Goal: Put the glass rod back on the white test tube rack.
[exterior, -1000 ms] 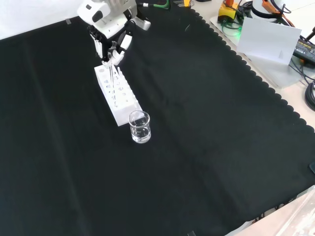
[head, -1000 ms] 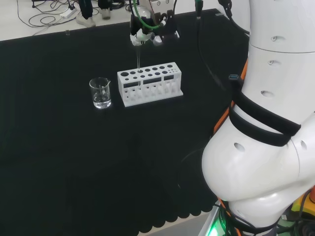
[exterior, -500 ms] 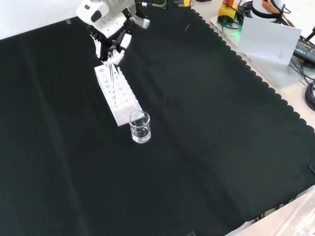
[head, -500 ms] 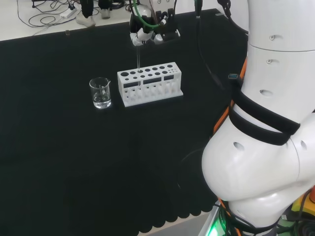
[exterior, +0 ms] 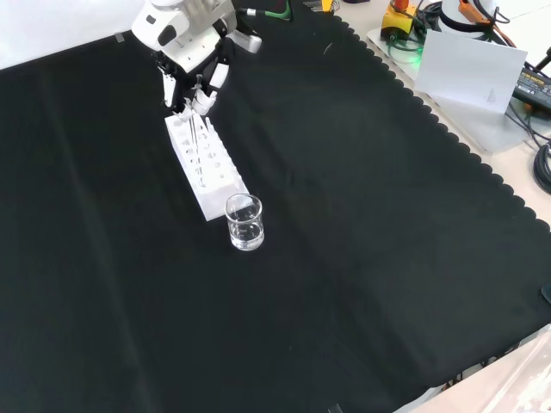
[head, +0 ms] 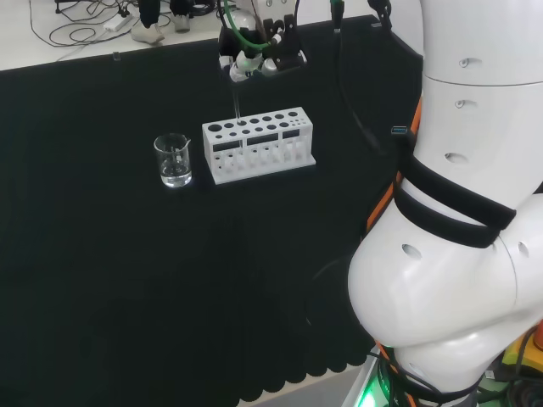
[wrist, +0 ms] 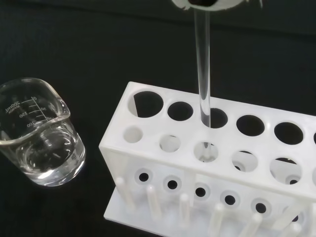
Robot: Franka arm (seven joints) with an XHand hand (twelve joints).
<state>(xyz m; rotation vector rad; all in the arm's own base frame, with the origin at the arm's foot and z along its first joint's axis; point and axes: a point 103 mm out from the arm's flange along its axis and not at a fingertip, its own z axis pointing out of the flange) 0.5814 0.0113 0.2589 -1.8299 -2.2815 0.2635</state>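
Wrist view, hand (head: 254, 58) pinching upright glass rod (wrist: 203, 74), tip in white test tube rack (wrist: 217, 163) hole, beaker (wrist: 37, 133) at rack's 9 o'clock

Black cloth (exterior: 362, 258) with a scalloped edge covers the bench — beyond it, a pale surface (head: 68, 34), perhaps flooring.

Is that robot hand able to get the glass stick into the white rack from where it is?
Probably yes. The hand holds the glass rod upright over the white rack, its tip already entering a hole; nothing blocks the way.
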